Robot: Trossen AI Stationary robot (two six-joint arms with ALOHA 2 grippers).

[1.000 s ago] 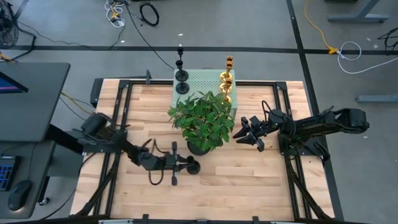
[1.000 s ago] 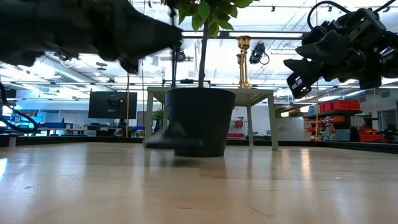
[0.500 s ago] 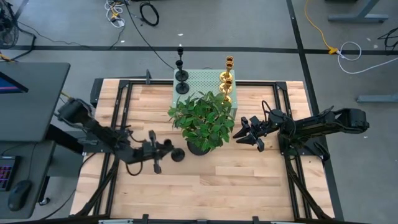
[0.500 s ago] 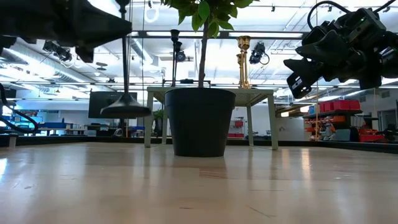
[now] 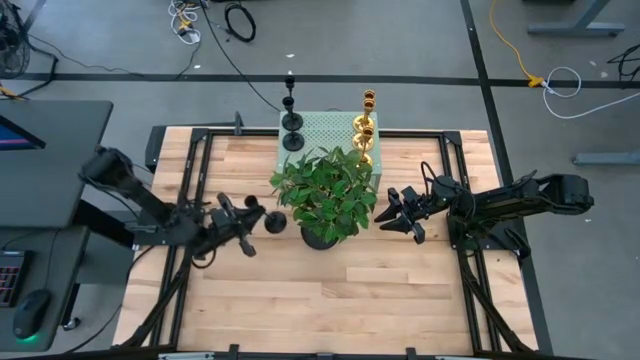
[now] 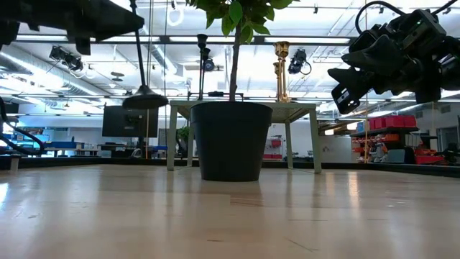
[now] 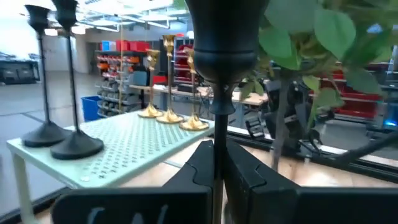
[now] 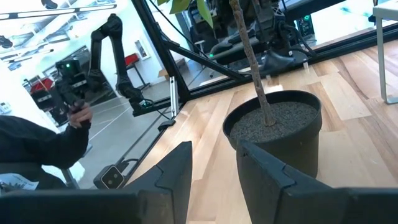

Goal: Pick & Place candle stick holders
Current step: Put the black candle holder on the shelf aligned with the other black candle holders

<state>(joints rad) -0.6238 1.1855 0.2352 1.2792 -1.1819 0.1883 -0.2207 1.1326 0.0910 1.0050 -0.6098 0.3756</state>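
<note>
My left gripper (image 5: 240, 226) is shut on a matte black candlestick (image 6: 141, 72) left of the potted plant (image 5: 322, 195), with its round base (image 5: 275, 222) in the air. Two more black candlesticks (image 5: 292, 120) and the gold ones (image 5: 364, 125) stand on their bases on a pale green perforated stand (image 5: 325, 128) at the far edge. They also show in the left wrist view (image 7: 62, 134). My right gripper (image 5: 396, 212) is open and empty, hovering right of the plant. My left gripper pinches the candlestick's thin stem (image 7: 217, 134) between its two fingers (image 7: 244, 174), a short way below the candle cup (image 7: 221, 37). The fingers lie level, across the stem, coming from the table's left. The candlestick hangs nearly upright, its base (image 6: 144, 101) clear of the table.
The plant's black pot (image 6: 230, 140) stands at the table's middle between the two grippers, its leaves spreading over the stand's near edge. A person's dark sleeve (image 8: 37, 146) shows beyond the table in the right wrist view. Bare wood lies along the near side (image 5: 330, 300).
My left gripper has gone up and toward the table's far-left with the black candlestick. The candlestick's base, down at table level beside the pot a second ago, is now lifted clear, and the stem is still nearly upright.
</note>
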